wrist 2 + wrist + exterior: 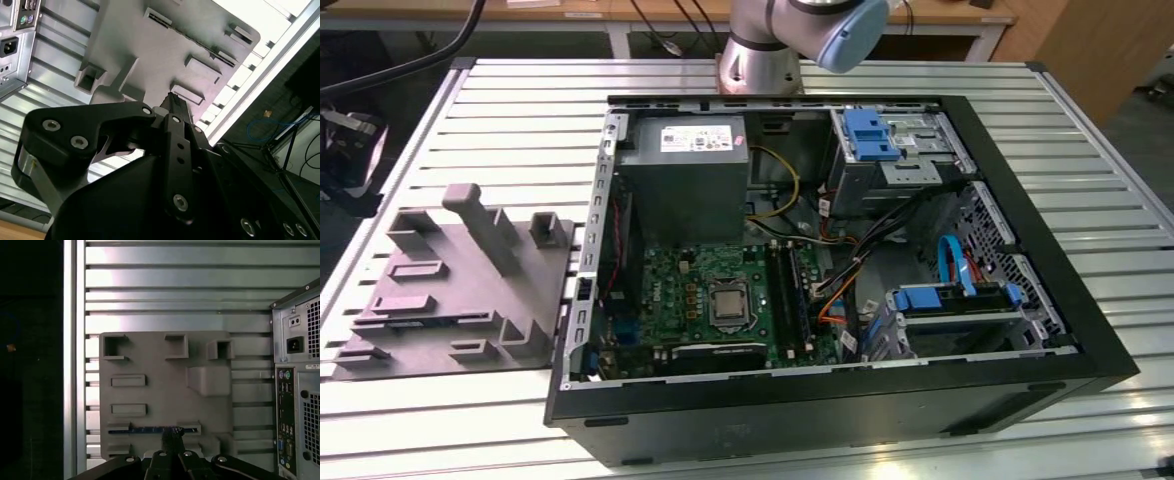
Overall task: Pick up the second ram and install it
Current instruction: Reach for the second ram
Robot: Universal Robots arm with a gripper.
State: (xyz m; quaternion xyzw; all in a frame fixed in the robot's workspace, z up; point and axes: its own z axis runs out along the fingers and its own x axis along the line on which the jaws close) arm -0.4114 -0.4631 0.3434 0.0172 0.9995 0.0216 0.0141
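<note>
The ram stick stands on edge in a slot of the grey holder, probably so it can be pinched from above. The claw hangs over that slot, clenched, with nothing between its fingers as far as both wrist views show. The holder lies on the slatted bench just beside the computer case. The case lies on its side with the panel off, so the board faces up. It also holds a power supply, drive cages and cables.
</note>
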